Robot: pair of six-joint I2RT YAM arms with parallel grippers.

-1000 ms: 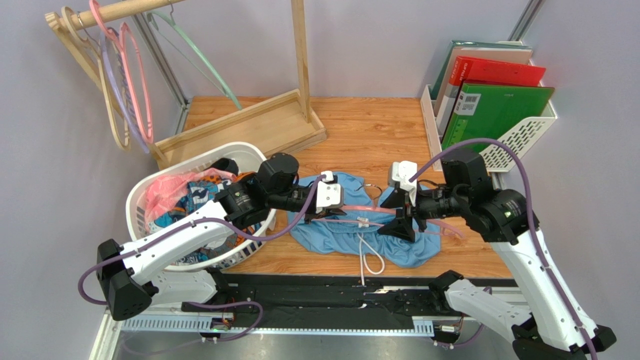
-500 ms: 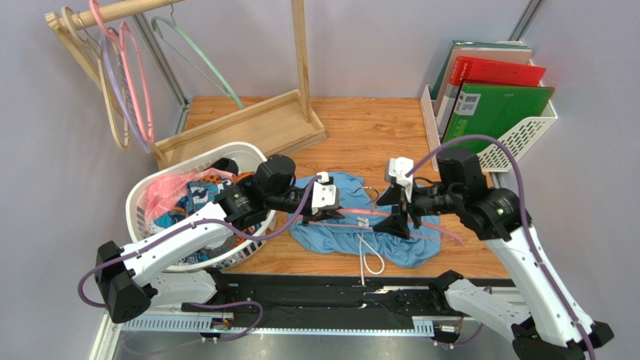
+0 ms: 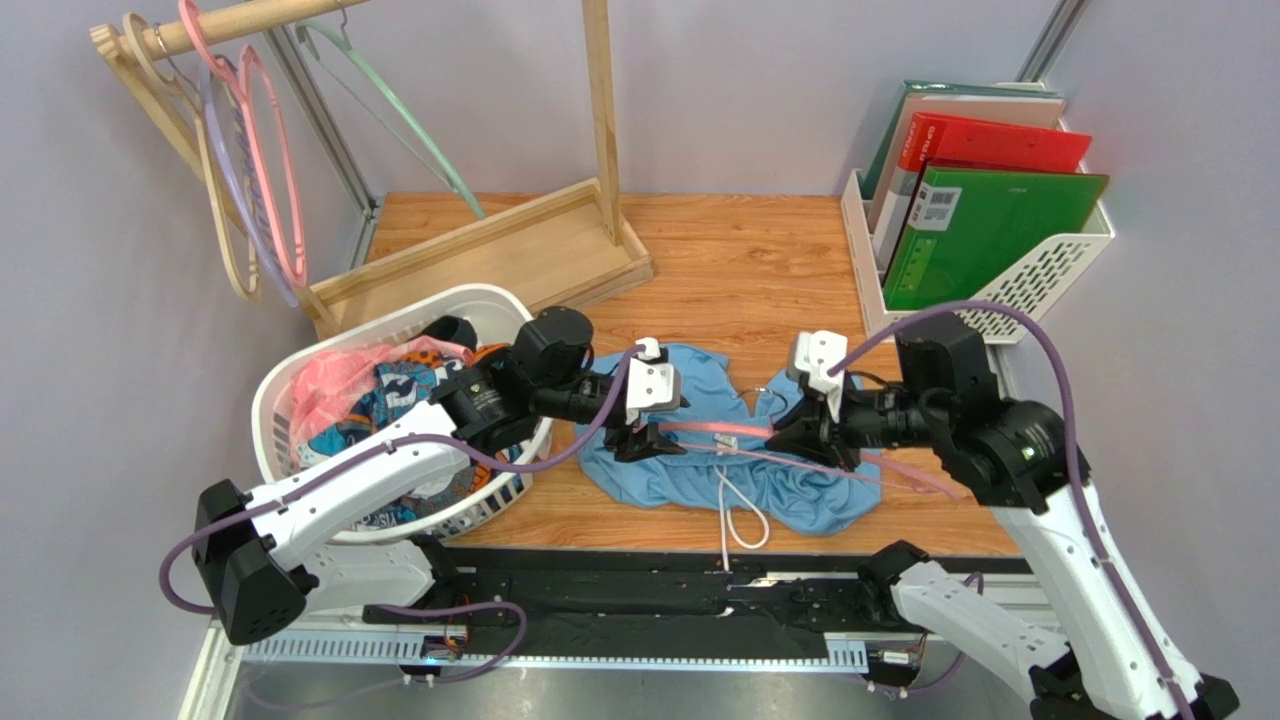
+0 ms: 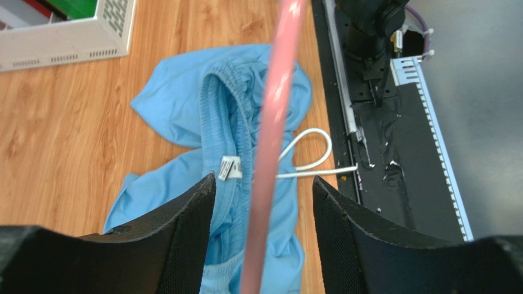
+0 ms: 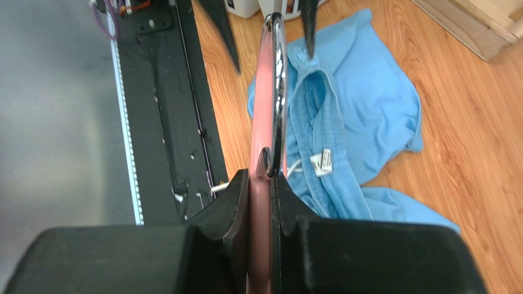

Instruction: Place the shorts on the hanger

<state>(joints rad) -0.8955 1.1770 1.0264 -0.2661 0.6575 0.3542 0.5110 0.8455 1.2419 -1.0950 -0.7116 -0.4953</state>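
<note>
The light blue shorts (image 3: 684, 465) lie crumpled on the wooden table between my two arms, their white drawstring (image 3: 739, 518) trailing toward the near edge. The salmon-pink hanger (image 3: 724, 432) hovers well above them, spanning from one gripper to the other. My left gripper (image 3: 643, 437) is open; in its wrist view the hanger's bar (image 4: 273, 122) runs between the fingers (image 4: 190, 226) untouched, above the shorts (image 4: 184, 116) and their label (image 4: 230, 166). My right gripper (image 3: 807, 435) is shut on the hanger (image 5: 263, 116) beside its silver hook (image 5: 280, 67); the shorts (image 5: 362, 104) lie below.
A white laundry basket (image 3: 280, 393) holding pink and patterned cloth stands left, under my left arm. A wooden rack base (image 3: 496, 248) with hangers on its rail (image 3: 241, 135) is back left. A white file holder (image 3: 1037, 270) with folders is back right. A black rail (image 3: 646, 578) lines the near edge.
My left gripper has opened and let go of the hanger. My right gripper has closed on the hanger beside its hook and sunk slightly toward the shorts.
</note>
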